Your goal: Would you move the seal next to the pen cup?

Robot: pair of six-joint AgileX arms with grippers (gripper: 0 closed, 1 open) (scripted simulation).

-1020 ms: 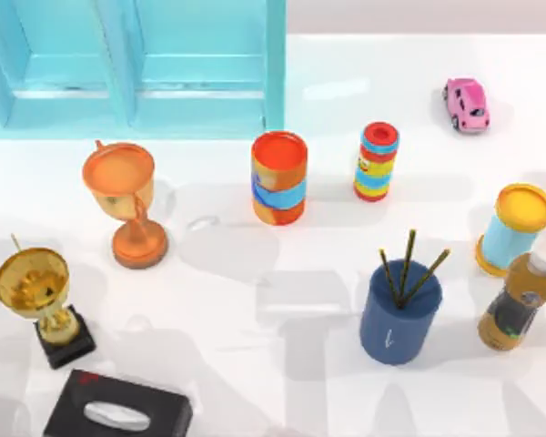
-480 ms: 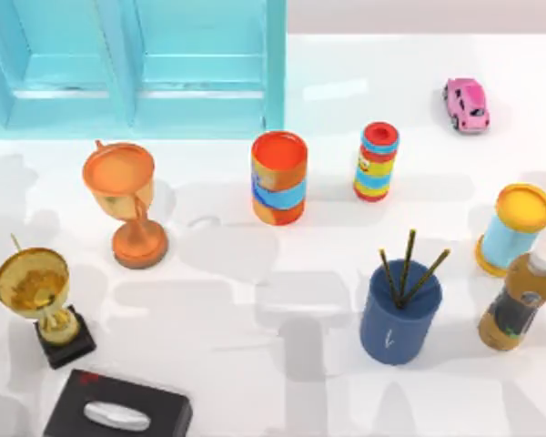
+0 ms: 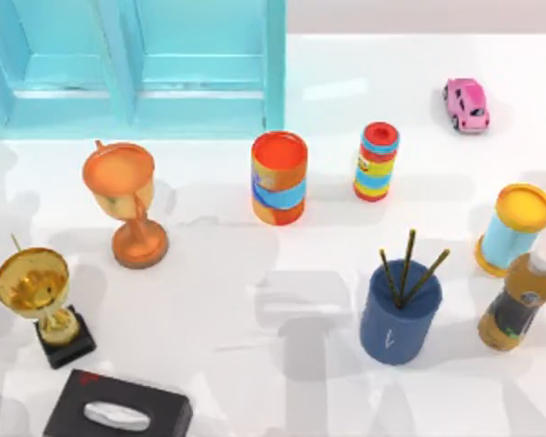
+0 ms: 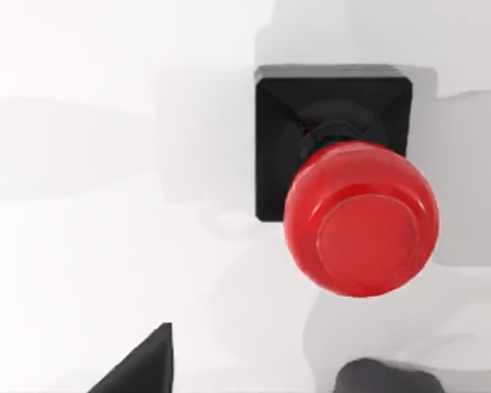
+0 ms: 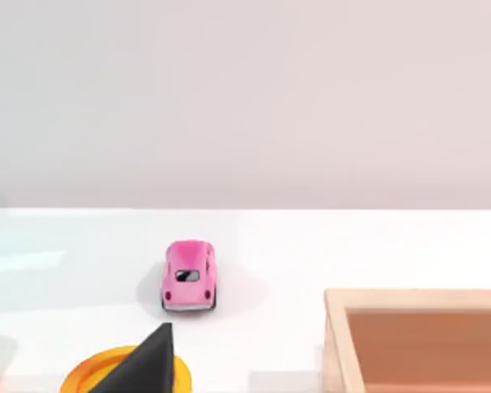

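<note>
Left pincer point(image 4: 254, 372): one dark fingertip visible, released, grasping nothing, hanging above the seal point(image 4: 348, 184). Seal stands upright on the white desk point(image 4: 82, 246), red knob over black square base. Pen cup point(image 3: 399, 311) sits toward the desk's right, bottle point(image 3: 519, 297) just beside it. Right pincer: one dark fingertip point(image 5: 143, 364) visible, can't tell its state; it faces the pink toy car point(image 5: 188, 275).
</note>
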